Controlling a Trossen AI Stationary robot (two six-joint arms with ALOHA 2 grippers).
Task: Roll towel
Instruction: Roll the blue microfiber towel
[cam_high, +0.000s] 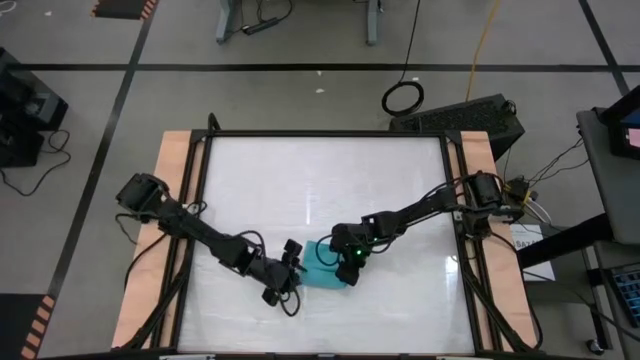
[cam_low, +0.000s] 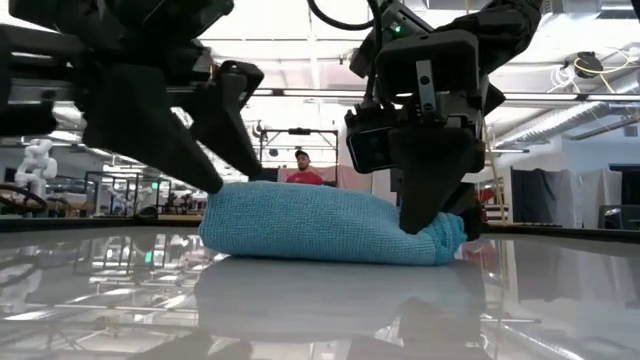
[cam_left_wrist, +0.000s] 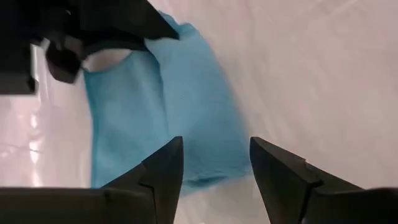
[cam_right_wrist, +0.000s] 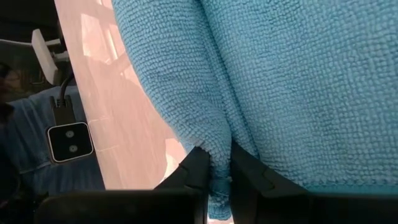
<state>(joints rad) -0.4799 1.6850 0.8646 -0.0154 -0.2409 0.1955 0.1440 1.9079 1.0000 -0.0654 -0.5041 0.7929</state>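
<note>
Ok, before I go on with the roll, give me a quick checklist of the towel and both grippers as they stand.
1. Towel bundled into a roll on the table: ok, thick lump in the low view.
2. Right gripper pinching a fold at the towel's edge: ok.
3. Left gripper open: ok, fingers apart.
4. Left gripper clear of the cloth: cannot tell; its fingers hover at the towel's end.
5. Roll tight and even: cannot tell.
6. Person in the room beyond, away from the table: ok.
</note>
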